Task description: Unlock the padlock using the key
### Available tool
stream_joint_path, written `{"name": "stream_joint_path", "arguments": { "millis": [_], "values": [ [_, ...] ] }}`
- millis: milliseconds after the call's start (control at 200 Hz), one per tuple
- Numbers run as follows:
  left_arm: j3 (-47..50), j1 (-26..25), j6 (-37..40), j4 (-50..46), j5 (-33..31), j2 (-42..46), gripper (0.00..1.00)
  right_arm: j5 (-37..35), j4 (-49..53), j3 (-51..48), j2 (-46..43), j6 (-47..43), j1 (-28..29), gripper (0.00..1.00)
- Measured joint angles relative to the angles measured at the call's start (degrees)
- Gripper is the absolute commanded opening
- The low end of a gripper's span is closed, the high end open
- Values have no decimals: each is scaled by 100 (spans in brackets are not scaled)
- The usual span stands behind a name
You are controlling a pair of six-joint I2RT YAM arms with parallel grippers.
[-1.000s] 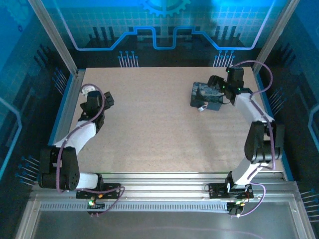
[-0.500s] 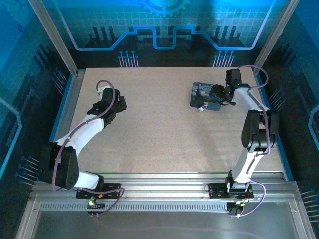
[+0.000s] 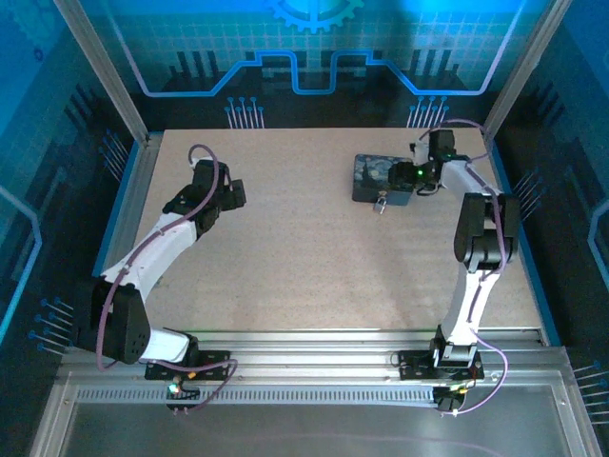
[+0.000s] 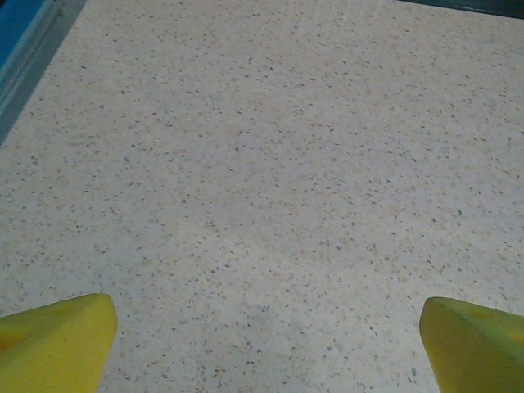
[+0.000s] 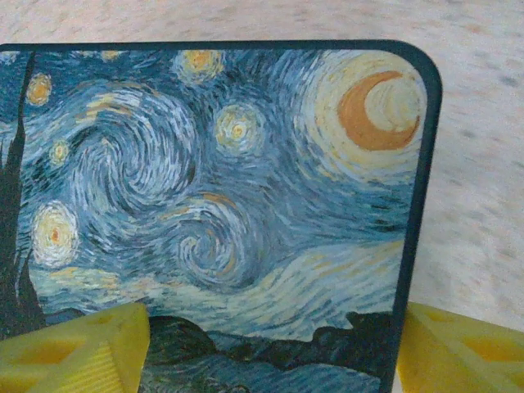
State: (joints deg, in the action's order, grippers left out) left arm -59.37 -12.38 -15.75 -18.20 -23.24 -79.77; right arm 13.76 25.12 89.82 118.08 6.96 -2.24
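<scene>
The speckled beige surface (image 3: pixel 304 276) sits inside a blue-lit booth. The back wall (image 3: pixel 190 48) is a glowing grid with circuit lines and a gear emblem (image 3: pixel 314 11) at the top. Slanted metal posts (image 3: pixel 100 67) frame the sides.

The flat box (image 3: pixel 373 175), its lid painted in blue and yellow swirls, lies toward the far right of the surface. The padlock (image 3: pixel 381 203) is a small silvery speck touching the box's near edge.

The right tool (image 3: pixel 403 177) is at the box's right side. Its yellow fingers (image 5: pixel 74 348) stand wide apart, one over the lid and the other just past the box's edge, and they clamp nothing I can see. Well left of the box, the left tool (image 3: pixel 235 194) hovers over bare surface, spread wide and holding nothing.
</scene>
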Motion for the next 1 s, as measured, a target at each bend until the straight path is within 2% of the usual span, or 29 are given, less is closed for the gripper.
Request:
{"name": "stream_joint_path", "arguments": {
  "millis": [165, 330, 515, 700, 840, 940, 1001],
  "values": [
    [-7, -186, 17, -52, 212, 0, 95, 96, 273, 251, 120, -457, 719, 75],
    [-232, -481, -111, -330, 350, -131, 94, 197, 514, 297, 125, -518, 1567, 75],
    [-424, -669, -590, -542, 544, -455, 92, 345, 238, 94, 98, 223, 2190, 74],
    [-564, -791, -1161, -1217, 479, -748, 93, 599, -144, -304, -66, 1027, 2411, 77],
    [-592, -365, -1843, -1910, 391, -702, 93, 911, -149, -551, -393, 1344, 2347, 80],
    [-542, 402, -2413, -2437, 343, -540, 91, 1080, -111, -557, -756, 1408, 2227, 80],
    [-365, 946, -2653, -2649, 293, -295, 86, 1123, -74, -557, -1012, 1401, 2151, 80]
  ]
}}
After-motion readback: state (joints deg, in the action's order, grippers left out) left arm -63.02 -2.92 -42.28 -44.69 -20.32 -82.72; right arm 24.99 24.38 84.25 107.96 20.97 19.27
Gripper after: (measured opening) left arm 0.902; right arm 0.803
